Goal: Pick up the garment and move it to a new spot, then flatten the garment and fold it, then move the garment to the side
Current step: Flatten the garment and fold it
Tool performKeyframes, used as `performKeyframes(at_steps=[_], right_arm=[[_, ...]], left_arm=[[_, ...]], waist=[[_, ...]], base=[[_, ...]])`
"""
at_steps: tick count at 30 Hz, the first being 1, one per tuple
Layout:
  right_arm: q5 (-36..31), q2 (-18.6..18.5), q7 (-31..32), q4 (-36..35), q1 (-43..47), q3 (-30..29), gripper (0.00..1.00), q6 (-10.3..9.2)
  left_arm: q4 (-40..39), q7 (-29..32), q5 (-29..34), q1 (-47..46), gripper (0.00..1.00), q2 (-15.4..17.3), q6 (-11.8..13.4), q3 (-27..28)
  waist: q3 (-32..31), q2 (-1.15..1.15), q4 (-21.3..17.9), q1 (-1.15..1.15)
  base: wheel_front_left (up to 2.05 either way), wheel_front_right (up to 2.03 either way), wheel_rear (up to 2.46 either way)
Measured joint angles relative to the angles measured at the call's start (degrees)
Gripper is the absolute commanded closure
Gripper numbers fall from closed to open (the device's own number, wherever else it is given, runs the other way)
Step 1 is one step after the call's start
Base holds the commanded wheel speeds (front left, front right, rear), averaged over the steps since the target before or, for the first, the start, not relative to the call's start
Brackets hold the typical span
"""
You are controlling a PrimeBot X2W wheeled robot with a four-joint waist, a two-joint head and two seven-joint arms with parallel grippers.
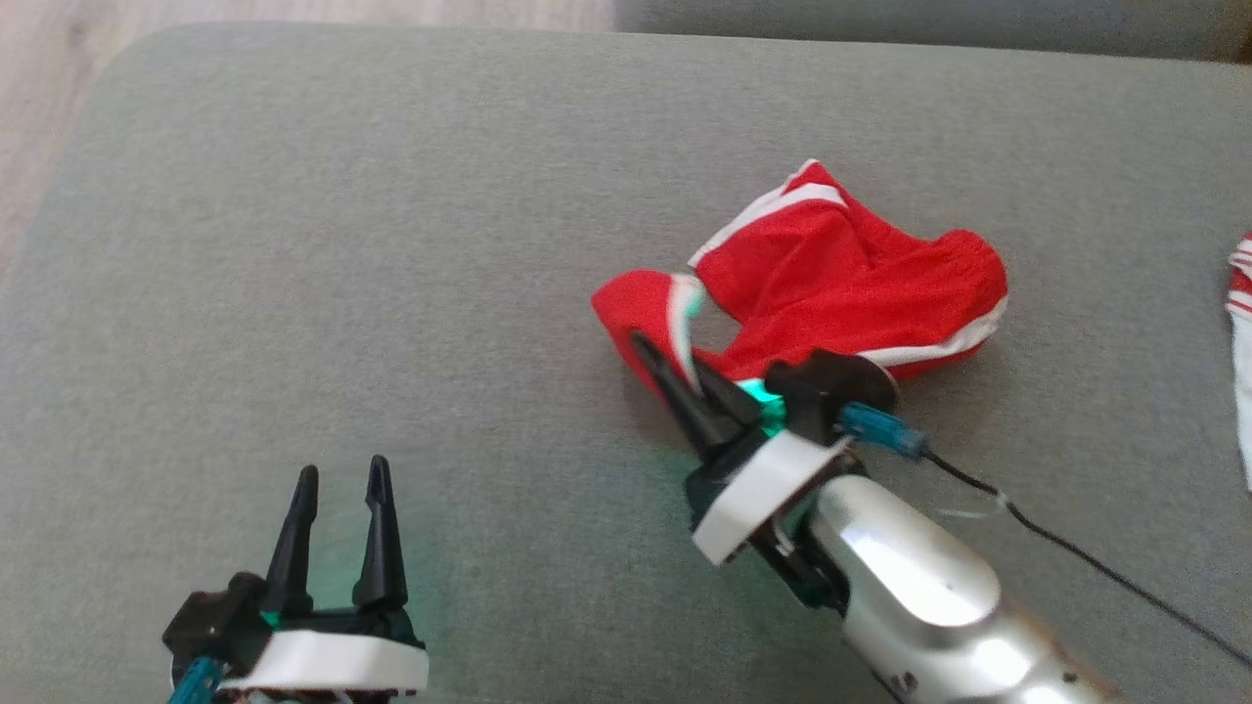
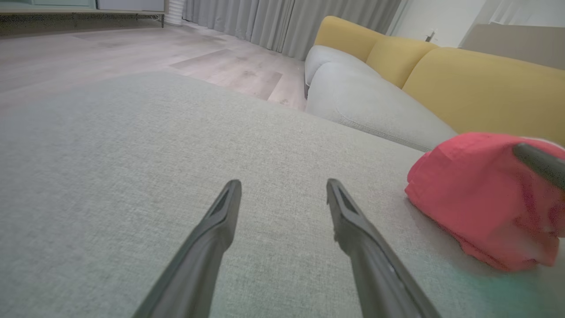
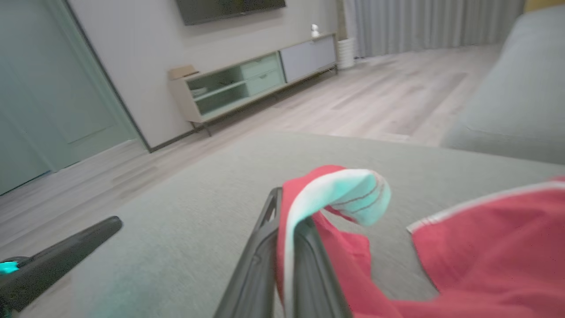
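Left gripper (image 1: 343, 467): nearest the robot, at the lower left of the head view. Jaws spread wide, nothing between them. It hovers low over bare cushion (image 1: 391, 244), well apart from the garment.

Right gripper (image 1: 675, 357): reaching forward and to the left over the cushion. Jaws are pressed together on a red, white-banded edge of the garment (image 1: 841, 284). In the right wrist view the fabric is pinched between the two fingers (image 3: 260, 265) and the white band curls up over the tips.

Cable (image 1: 1076, 552): a dark lead trails from the right wrist across the cushion towards the lower right. It does not touch the fabric.

Garment location: right of centre on the grey cushion, crumpled, legs bunched and overlapping. The gripped edge stands off the surface. The rest appears to lie on it.

Second cloth (image 1: 1242, 342): a red-and-white item at the far right edge, cut off by the frame, apart from the garment.

Background: wood floor (image 1: 59, 98) beyond the far left corner of the cushion, with a yellow-backed sofa (image 2: 463, 88) across the gap.

Progress: the grasp looks secured, so the first step is just begun.

Remaining: lift and carry to a new spot, flatten, fold, move to the side. None of these shows as done.
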Motion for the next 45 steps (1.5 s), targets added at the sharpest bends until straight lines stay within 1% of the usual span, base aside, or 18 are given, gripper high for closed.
performKeyframes(at_steps=[4, 5, 6, 7, 9, 10, 13, 15, 17, 21, 26, 29, 30, 34, 37, 45], right_arm=[[1.5, -0.1, 0.0, -0.5, -3.9, 6.3, 0.99, 0.00], [1.8, -0.1, 0.0, -0.5, -4.6, 7.5, 0.75, 0.00], [2.6, -0.2, 0.0, -0.6, -5.1, 8.9, 0.16, 0.00], [4.1, -0.3, 0.0, -0.7, -5.5, 11.1, 0.00, 0.00], [8.5, -0.3, 0.0, -2.1, -5.6, 15.8, 0.00, 0.00], [9.7, -0.2, 0.0, -2.2, -5.6, 17.6, 0.00, 0.00], [11.4, 0.1, 0.0, -2.0, -6.1, 18.4, 0.00, 0.00], [10.8, 0.0, 0.0, -0.9, -7.3, 14.5, 0.00, 0.00], [8.3, 0.0, 0.0, 0.0, -7.5, 9.8, 0.00, 0.00], [1.2, -0.1, 0.0, 0.9, -6.1, -3.4, 0.00, 0.00], [-6.6, -0.1, 0.0, 0.0, 0.6, -18.3, 0.00, 0.00], [-10.0, -0.1, 0.0, -1.4, 4.8, -24.3, 0.00, 0.00], [-11.7, -0.1, 0.0, -2.8, 7.1, -27.2, 0.00, 0.00], [-15.7, 0.1, 0.0, -5.1, 10.7, -28.5, 0.00, 0.00], [-16.7, 0.4, 0.0, -5.8, 13.3, -29.3, 0.00, 0.00], [-16.0, 0.6, 0.0, -5.6, 20.1, -30.0, 0.00, 0.00]], left_arm=[[0.2, 0.0, 0.0, -0.4, 0.00, 0.0, 0.0, -0.3], [0.4, 0.0, 0.0, -0.4, 0.00, 0.0, 0.0, -0.3], [0.6, 0.0, 0.0, -0.4, 0.00, 0.0, 0.0, -0.4], [0.7, 0.0, 0.0, -0.4, 0.00, 0.0, 0.0, -0.5], [1.1, 0.0, -0.1, -0.4, 0.00, 0.0, 0.0, -0.5], [1.1, 0.0, -0.4, -0.4, 0.00, 0.0, 0.0, -0.5], [1.1, 0.0, -0.6, -0.4, 0.00, 0.0, 0.1, -0.3], [0.9, 0.0, -1.0, -0.4, 0.00, 0.0, 0.1, 0.0], [0.5, 0.0, -1.0, -0.4, 0.00, 0.0, 0.1, 0.2], [-0.2, 0.0, -0.8, -1.2, 0.00, 0.0, 0.2, 0.4], [-0.5, 0.0, -0.1, -3.1, 0.00, 0.0, 0.2, 1.8], [-0.4, 0.0, 0.2, -3.1, 0.00, 0.0, 0.2, 2.2], [-0.4, 0.0, 0.2, -3.1, 0.00, -0.1, 0.7, 3.0], [0.0, 0.0, 0.2, -2.7, 0.00, -0.1, 1.2, 5.3], [0.3, 0.0, 1.2, -2.3, 0.00, 0.0, 1.2, 5.9], [2.3, 0.0, 1.4, 2.1, 0.00, -0.1, 1.1, 5.6]], waist=[[-0.2, 0.00, 2.2, 0.00], [-0.2, 0.00, 2.8, 0.00], [-0.2, 0.00, 3.4, 0.00], [-0.2, 0.00, 3.9, 0.00], [-0.2, 0.00, 4.9, 0.00], [-0.3, 0.00, 5.2, 0.00], [-0.1, 0.00, 5.3, 0.00], [0.1, 0.00, 4.5, 0.00], [0.3, 0.00, 3.7, 0.00], [0.6, 0.00, 1.9, 0.00], [0.5, 0.00, -1.0, 0.00], [0.1, 0.00, -2.8, 0.00], [-0.4, 0.00, -3.9, 0.00], [-1.7, 0.00, -5.9, 0.00], [-3.1, 0.00, -6.8, -0.01], [-7.6, 0.00, -7.4, -0.01]], base=[[0.00, 0.00, 0.00], [0.00, 0.00, 0.00], [0.00, 0.00, 0.00], [0.00, 0.00, 0.00], [0.00, 0.00, 0.00], [0.00, 0.00, 0.00], [0.00, 0.00, 0.00], [0.00, 0.00, 0.00], [0.00, 0.00, 0.00], [0.00, 0.00, 0.00], [0.00, 0.00, 0.00], [0.00, 0.00, 0.00], [0.00, 0.00, 0.00], [0.00, 0.00, 0.00], [0.00, 0.00, 0.00], [0.00, 0.00, 0.00]])
